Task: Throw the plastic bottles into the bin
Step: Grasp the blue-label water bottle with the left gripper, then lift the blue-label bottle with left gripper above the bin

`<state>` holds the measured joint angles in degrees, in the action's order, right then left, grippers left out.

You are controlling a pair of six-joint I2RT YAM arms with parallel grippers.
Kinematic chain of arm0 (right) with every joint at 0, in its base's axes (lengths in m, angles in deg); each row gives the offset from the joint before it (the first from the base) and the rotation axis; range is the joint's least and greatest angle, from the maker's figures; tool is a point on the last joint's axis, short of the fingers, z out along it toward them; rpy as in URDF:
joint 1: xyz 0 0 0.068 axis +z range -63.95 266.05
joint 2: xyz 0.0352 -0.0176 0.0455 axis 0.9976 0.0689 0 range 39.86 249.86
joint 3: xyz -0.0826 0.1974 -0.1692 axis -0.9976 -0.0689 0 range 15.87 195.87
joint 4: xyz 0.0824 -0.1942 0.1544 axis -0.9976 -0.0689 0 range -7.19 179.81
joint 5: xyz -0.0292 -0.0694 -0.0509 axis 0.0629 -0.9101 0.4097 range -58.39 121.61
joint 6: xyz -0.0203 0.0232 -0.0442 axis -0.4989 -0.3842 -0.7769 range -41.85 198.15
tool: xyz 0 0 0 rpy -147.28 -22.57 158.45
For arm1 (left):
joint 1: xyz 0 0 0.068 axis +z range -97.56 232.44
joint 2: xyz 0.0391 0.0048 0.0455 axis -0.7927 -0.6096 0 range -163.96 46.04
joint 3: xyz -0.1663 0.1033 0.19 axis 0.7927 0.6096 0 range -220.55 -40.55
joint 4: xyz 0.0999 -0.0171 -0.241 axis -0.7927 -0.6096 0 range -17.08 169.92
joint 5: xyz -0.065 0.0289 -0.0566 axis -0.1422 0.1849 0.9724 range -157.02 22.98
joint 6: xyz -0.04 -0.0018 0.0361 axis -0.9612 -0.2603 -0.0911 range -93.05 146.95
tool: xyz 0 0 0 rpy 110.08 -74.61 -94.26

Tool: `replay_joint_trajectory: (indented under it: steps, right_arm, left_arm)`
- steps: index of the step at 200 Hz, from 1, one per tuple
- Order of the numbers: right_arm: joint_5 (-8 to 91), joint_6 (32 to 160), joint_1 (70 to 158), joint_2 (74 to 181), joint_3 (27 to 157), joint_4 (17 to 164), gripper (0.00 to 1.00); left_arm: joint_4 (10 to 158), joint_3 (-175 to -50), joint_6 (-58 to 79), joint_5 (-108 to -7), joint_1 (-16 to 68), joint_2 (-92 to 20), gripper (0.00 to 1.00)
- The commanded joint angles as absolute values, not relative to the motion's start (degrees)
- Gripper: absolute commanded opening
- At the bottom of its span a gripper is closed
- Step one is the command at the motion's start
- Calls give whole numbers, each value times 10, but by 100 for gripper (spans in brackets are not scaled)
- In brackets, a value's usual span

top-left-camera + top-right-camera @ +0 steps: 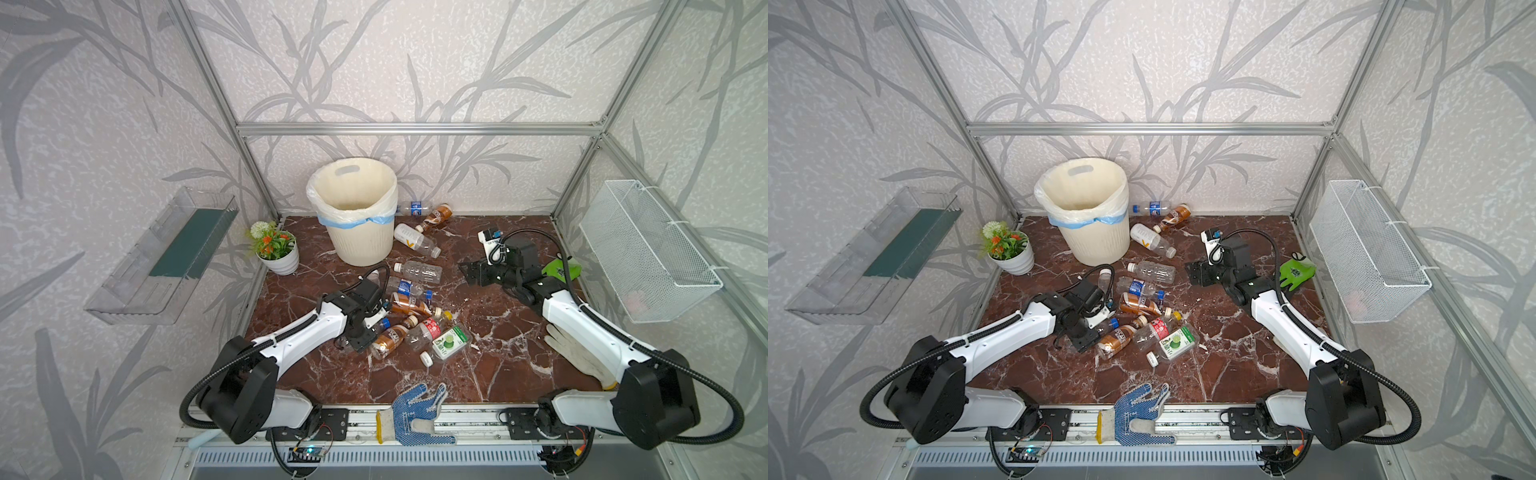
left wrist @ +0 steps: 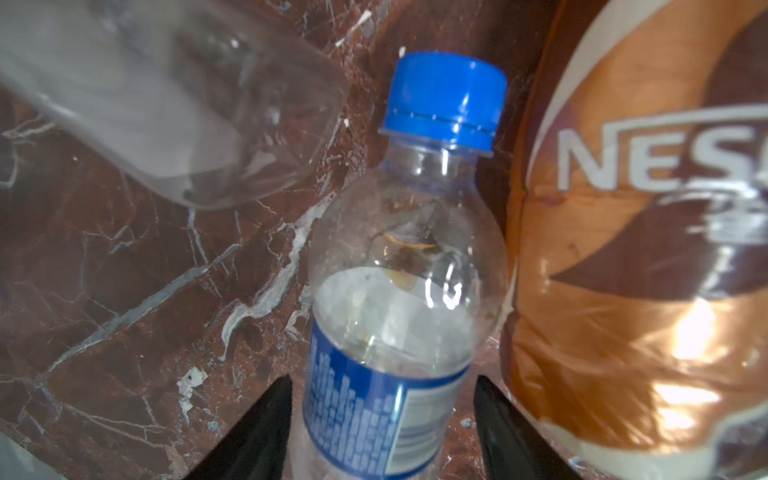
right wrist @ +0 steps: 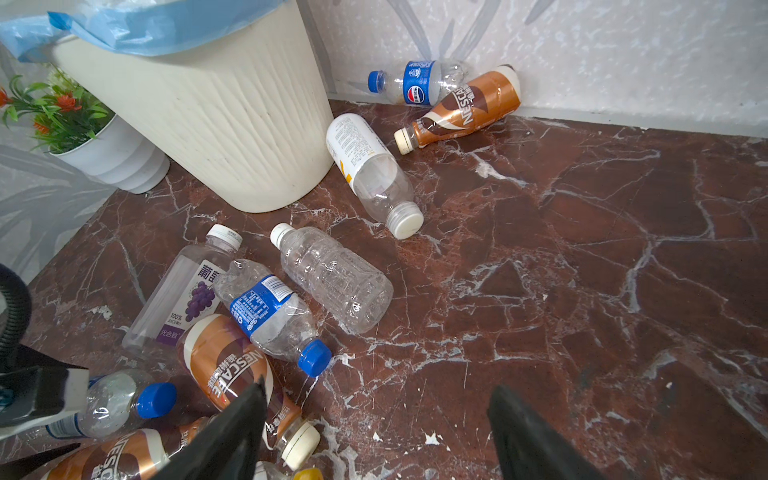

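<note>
Several plastic bottles lie on the marble table [image 1: 498, 374] between the bin [image 1: 361, 245] and the front edge. My left gripper [image 2: 382, 382] is open, its black fingers [image 2: 266, 428] standing either side of a clear blue-capped, blue-labelled bottle [image 2: 407, 257] with small gaps showing. A brown Nescafe bottle [image 2: 644, 249] lies right beside it. In both top views the left wrist hides most of that bottle; only its blue cap [image 1: 385, 323] shows. My right gripper [image 3: 376, 386] hangs open over bare table right of the pile, with nothing between its jaws. The bin [image 3: 216, 124] stands at the back left.
A small flower pot [image 1: 276, 249] stands left of the bin. A blue-dotted glove [image 1: 417, 411] lies over the front edge, a white glove [image 1: 577, 357] under the right arm, a green glove [image 1: 561, 268] at the right wall. A wire basket [image 1: 648, 249] hangs on the right wall.
</note>
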<state>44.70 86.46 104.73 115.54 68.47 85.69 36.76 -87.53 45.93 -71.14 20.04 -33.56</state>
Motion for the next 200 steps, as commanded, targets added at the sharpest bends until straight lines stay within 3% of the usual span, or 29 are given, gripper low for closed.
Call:
replay_joint_trajectory:
  steps: [1,74,152,200]
  right_arm:
    - [453,879,1042,1140,673,883,84]
    - [440,892,1035,1153,662,898,83]
    - [415,910,1034,1155,643,924,81]
    - [426,931,1036,1165,644,943,81]
  left_arm:
    - [388,-874,473,-741,194,-357,65]
    - [417,-844,472,-724,190,-301,43]
    - [358,-845,450,-734,189,-106,42]
    - [519,-836,392,-778,189,74,43]
